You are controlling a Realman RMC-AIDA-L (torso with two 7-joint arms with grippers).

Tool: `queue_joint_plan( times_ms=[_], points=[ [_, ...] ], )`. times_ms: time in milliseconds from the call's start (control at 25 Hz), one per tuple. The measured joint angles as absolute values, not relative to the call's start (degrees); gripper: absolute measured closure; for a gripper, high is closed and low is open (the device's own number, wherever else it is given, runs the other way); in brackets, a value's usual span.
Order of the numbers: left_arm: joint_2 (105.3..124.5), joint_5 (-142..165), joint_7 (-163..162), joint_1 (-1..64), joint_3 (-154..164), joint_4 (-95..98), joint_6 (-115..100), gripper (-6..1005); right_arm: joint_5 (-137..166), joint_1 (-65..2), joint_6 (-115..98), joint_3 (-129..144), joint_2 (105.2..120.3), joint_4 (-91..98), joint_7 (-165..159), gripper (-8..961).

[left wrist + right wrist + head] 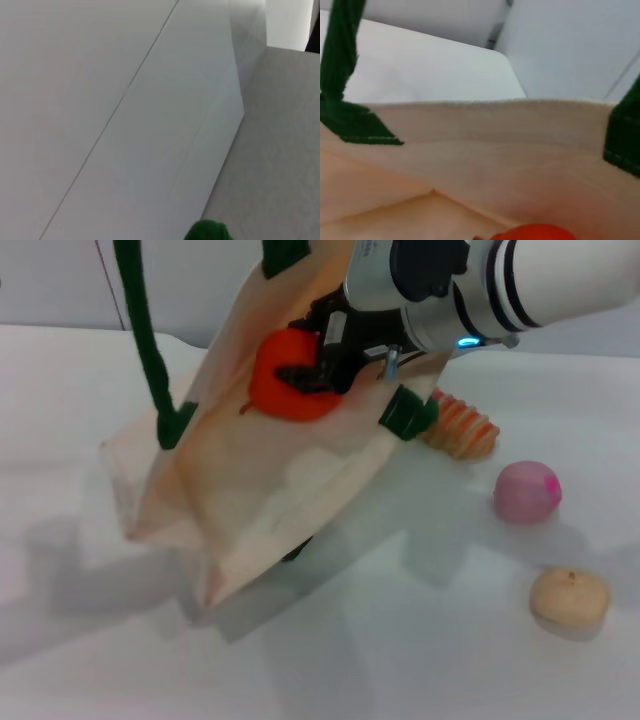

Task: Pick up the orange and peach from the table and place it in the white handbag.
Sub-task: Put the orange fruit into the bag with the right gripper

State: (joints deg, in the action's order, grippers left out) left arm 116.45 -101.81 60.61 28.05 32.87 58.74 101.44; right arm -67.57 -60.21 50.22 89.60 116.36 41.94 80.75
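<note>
The white handbag (260,490) stands tilted on the table, its mouth lifted and open toward the upper right. One dark green handle (145,340) runs up out of the head view; the left gripper itself does not show. My right gripper (312,365) reaches into the bag's mouth, its black fingers letting go of the orange (275,390), which is just inside the opening. The right wrist view shows the bag's cream rim (495,150) with the orange (535,232) below it. The pink peach (527,491) lies on the table to the right of the bag, apart from both grippers.
A striped orange-and-cream roll (462,425) lies behind the bag's right corner. A pale tan round fruit (569,599) sits at the front right. A scrap of green handle (207,231) shows in the left wrist view. The white table (420,660) stretches in front.
</note>
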Motion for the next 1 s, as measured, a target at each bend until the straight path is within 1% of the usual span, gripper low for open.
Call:
queue_joint_plan(
  times_ms=[200, 440, 680, 800, 840, 880, 1000],
  points=[
    [116.45, -102.1, 60.4, 27.4, 32.8, 59.0, 100.2, 880, -67.6, -59.4, 52.2, 89.9, 116.28, 45.0, 79.2, 325],
    [116.45, -102.6, 60.1, 26.8, 32.7, 59.1, 98.8, 879, -65.0, -59.0, 58.0, 89.3, 116.10, 47.3, 77.5, 101],
    [116.45, -103.0, 60.1, 26.2, 32.6, 59.3, 97.3, 879, -61.5, -57.0, 60.7, 89.2, 116.10, 52.1, 74.0, 78],
    [116.45, -103.0, 60.0, 26.1, 32.4, 59.3, 96.6, 879, -60.0, -54.2, 63.0, 88.0, 115.96, 56.8, 72.7, 67],
    [116.45, -103.0, 60.0, 26.0, 32.3, 59.3, 96.3, 879, -58.2, -52.1, 64.9, 86.2, 115.92, 59.7, 72.2, 63],
    [116.45, -103.0, 60.0, 25.9, 32.3, 59.3, 96.1, 879, -58.2, -52.1, 64.9, 86.2, 115.92, 59.7, 72.2, 63],
    [116.45, -103.0, 60.0, 25.8, 32.3, 59.3, 95.7, 879, -55.1, -48.5, 66.6, 82.0, 115.93, 63.3, 71.9, 64]
  ],
)
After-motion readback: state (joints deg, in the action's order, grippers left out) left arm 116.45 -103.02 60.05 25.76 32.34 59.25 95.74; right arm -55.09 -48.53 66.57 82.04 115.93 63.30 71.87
